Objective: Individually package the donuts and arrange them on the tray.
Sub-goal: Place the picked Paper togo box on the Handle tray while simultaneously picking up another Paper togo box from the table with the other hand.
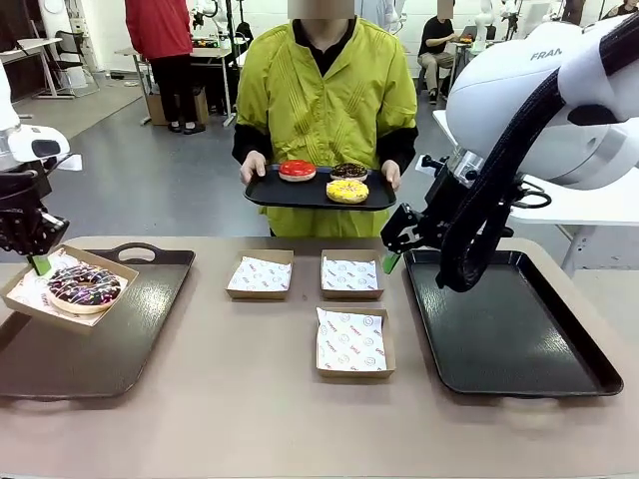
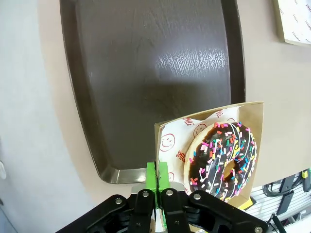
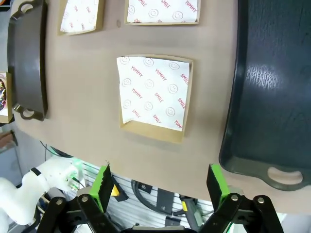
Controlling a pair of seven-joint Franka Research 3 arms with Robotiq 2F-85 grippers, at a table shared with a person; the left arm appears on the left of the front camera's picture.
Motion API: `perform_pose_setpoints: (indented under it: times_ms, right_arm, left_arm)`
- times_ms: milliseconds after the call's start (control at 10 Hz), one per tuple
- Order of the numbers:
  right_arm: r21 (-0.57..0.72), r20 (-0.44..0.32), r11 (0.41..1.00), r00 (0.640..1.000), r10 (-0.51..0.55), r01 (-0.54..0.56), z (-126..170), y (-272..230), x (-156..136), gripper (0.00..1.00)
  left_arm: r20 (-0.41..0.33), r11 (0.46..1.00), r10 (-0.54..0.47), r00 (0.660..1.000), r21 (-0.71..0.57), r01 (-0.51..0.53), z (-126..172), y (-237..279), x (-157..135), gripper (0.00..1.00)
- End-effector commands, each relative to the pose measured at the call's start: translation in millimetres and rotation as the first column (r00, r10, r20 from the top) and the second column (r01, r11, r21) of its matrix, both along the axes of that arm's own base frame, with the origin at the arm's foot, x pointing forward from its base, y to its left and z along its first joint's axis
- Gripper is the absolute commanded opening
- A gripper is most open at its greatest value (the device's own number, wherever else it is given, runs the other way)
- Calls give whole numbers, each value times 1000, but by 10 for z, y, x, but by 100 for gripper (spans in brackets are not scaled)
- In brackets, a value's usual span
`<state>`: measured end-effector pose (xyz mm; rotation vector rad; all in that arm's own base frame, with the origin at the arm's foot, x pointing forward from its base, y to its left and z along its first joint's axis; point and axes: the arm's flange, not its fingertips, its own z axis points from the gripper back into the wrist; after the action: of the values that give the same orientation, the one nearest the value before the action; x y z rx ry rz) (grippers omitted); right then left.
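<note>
Left wrist view: the left pincer (image 2: 157, 177) pinched a carton (image 2: 256, 116) by its rim, sprinkled chocolate donut (image 2: 222, 160) inside. The right pincer (image 3: 160, 180) hung spread over the desk (image 3: 82, 121). Farther, the front view showed a person (image 1: 324, 100) holding three donuts (image 1: 346, 191) on a tray (image 1: 262, 190).

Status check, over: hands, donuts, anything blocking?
Left hand shut on box holding sprinkled donut, over left tray's edge. Right hand open, empty. Three donuts on person's tray, three empty boxes on table. Nothing in the way.
</note>
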<state>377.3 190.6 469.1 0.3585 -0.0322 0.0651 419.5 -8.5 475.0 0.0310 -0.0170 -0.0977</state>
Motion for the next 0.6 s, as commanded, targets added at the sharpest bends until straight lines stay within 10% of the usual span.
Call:
perform_pose_setpoints:
  times_ms: [0, 500]
  right_arm:
    - [-13, 4, 1000, 1000, -3, 3, -12, 3, 7, 100]
    - [-13, 4, 1000, 1000, -3, 3, -12, 3, 7, 100]
  left_arm:
    - [-1, 1000, -3, 1000, 4, 3, 38, -4, 9, 1]
    - [-1, 1000, -3, 1000, 4, 3, 38, -4, 9, 1]
